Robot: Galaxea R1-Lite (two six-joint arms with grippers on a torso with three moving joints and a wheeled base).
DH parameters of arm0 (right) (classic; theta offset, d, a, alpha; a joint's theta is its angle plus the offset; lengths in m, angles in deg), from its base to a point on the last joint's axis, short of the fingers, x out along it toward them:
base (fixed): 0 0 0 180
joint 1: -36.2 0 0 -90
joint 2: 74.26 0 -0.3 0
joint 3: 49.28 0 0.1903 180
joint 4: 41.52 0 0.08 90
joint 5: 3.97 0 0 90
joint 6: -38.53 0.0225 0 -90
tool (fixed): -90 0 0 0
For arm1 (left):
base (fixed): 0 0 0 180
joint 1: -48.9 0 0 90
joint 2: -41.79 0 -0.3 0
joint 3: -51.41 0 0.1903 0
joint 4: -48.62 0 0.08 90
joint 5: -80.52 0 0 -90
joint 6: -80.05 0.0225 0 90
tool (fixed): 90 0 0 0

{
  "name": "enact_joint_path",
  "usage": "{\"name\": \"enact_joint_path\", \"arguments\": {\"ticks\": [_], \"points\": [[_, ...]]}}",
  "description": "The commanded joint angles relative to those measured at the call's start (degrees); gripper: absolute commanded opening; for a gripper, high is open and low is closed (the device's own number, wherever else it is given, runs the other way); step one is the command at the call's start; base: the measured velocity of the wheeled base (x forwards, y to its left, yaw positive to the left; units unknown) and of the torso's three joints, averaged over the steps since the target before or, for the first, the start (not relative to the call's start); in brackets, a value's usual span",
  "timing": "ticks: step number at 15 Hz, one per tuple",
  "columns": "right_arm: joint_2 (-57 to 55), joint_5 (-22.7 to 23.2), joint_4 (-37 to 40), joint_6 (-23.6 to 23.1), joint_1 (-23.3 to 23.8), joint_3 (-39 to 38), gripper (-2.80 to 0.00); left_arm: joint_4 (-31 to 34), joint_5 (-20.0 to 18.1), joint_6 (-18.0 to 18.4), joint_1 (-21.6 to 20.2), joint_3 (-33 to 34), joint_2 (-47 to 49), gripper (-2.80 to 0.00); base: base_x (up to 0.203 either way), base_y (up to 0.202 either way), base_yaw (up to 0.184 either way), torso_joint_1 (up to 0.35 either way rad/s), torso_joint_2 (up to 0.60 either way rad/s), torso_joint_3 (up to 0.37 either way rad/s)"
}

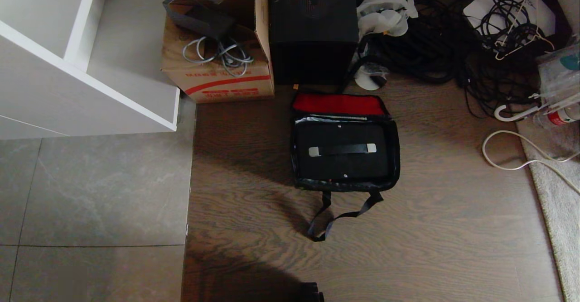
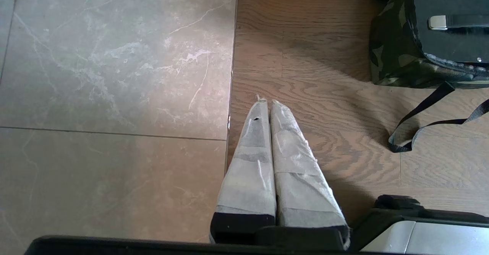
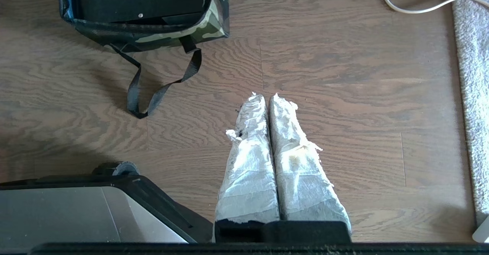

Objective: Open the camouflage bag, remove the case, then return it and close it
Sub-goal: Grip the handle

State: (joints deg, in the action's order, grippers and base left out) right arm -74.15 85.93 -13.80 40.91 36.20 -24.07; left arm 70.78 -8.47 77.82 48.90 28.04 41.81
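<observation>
Camouflage bag (image 1: 392,157) standing on the wooden floor (image 1: 453,225), lid folded back to show red lining, so open from above. Black case (image 1: 342,150) lying flat inside, handle upward, easy to seize. Left end effector (image 2: 266,101) and right end effector (image 3: 263,95) both closed, empty, hanging above the floor, near the bag but apart from it.

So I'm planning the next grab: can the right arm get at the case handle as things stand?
Probably yes. The bag lies open with its lid flipped back, so the case and its handle sit uncovered. The right gripper is shut, apart from the bag over bare floor, with nothing between.
</observation>
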Motion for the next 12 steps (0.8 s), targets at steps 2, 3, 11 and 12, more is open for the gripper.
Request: {"name": "enact_joint_path", "arguments": {"ticks": [2,3,11,12], "points": [[-0.1,0.0,0.0,0.0,0.0,0.0,-2.80,0.0,0.0,-0.1,0.0,0.5,0.0,-2.80,0.000,0.000,0.000,0.000,0.00,0.000],[-0.1,0.0,0.0,0.0,0.0,0.0,-2.80,0.0,0.0,-0.1,0.0,0.5,-0.1,-2.80,0.000,0.000,0.000,0.000,0.00,0.000],[-0.1,0.0,0.0,0.0,0.0,0.0,-2.80,0.0,0.0,-0.1,0.0,0.5,0.0,-2.80,0.000,0.000,0.000,0.000,0.00,0.000],[0.0,0.0,0.0,0.0,0.0,0.0,-2.80,0.0,0.0,-0.1,0.0,0.5,-0.1,-2.80,0.000,0.000,0.000,0.000,0.00,0.000]]}}
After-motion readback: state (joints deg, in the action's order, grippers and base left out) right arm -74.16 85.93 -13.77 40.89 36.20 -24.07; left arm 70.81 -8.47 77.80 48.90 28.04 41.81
